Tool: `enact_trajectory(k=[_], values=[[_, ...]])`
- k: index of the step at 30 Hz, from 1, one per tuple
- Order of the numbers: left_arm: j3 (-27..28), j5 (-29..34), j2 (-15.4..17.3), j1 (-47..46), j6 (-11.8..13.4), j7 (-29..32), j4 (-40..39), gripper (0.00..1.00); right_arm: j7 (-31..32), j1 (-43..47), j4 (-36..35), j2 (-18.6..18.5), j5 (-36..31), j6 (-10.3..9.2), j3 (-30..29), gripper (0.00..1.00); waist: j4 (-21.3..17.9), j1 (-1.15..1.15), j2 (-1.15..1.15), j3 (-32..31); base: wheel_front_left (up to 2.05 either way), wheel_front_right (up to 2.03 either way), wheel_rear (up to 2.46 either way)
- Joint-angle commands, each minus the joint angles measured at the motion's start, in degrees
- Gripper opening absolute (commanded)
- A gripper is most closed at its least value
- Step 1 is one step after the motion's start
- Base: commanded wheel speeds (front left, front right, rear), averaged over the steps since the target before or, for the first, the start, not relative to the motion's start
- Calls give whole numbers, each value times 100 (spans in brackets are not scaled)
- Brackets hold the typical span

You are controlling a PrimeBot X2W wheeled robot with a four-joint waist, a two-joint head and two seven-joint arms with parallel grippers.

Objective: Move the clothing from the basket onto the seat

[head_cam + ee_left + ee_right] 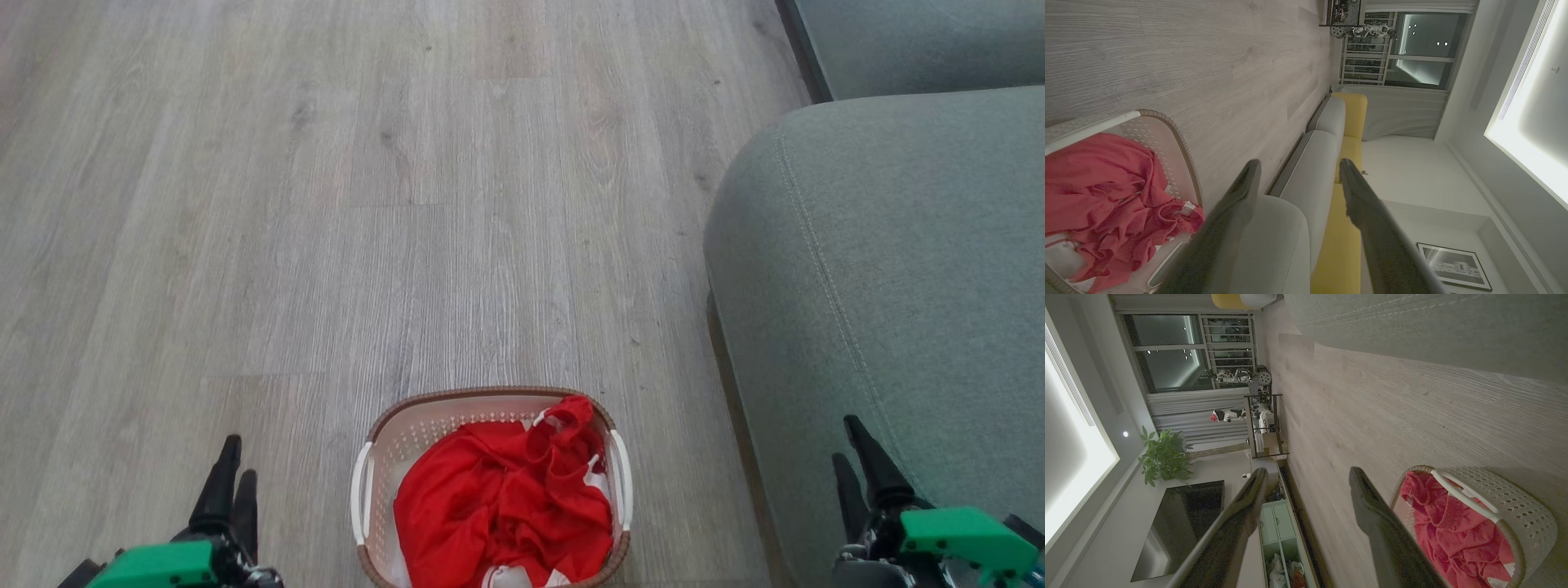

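Note:
The cream basket (373,457) with a brown rim stands on the floor at the bottom centre of the head view, and bright red clothing (502,502) is heaped inside it. One red fold (571,408) rises against the far right corner, inside the rim. The grey-green seat (882,269) fills the right side. My left gripper (231,469) is open, low at the left of the basket, holding nothing. My right gripper (849,445) is open over the seat's near edge. In the left wrist view the basket (1167,134) and clothing (1106,188) lie left of the fingers. The right wrist view has the basket (1515,506) and clothing (1453,535) at lower right.
Pale wood-look floor (408,204) stretches ahead and to the left of the basket. A second sofa cushion (922,41) sits at the top right. The wrist views show a room with a yellow-backed sofa (1351,118), a plant (1163,457) and a shelf unit (1261,424).

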Motion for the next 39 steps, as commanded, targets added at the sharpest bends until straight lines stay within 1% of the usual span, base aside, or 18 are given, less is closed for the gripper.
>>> enact_trajectory(k=[1,9,16,26,35,39], values=[[-27,43,40,-253,-3,-30,-225,100,-61,-224,-203,-30,-18,0,37,100,0,0,0,-1,0,0,0],[-74,208,47,-209,17,-165,-358,100,-197,-244,-243,-33,-144,0,147,100,-4,0,0,-12,0,0,0],[-115,546,53,-189,95,-281,-542,100,-315,-267,-311,-36,-409,0,193,100,-8,0,0,-20,0,0,0],[-231,1376,62,-176,257,-449,-858,100,-485,-294,-530,-39,-1134,0,289,100,-13,0,0,-27,0,0,0],[-357,2238,69,-160,396,-600,-1125,100,-638,-311,-773,-43,-1962,0,428,100,-12,0,0,-21,0,0,0],[-408,2521,73,-141,477,-667,-1212,100,-706,-320,-851,-45,-2387,0,500,100,-9,0,0,-20,0,0,0]])
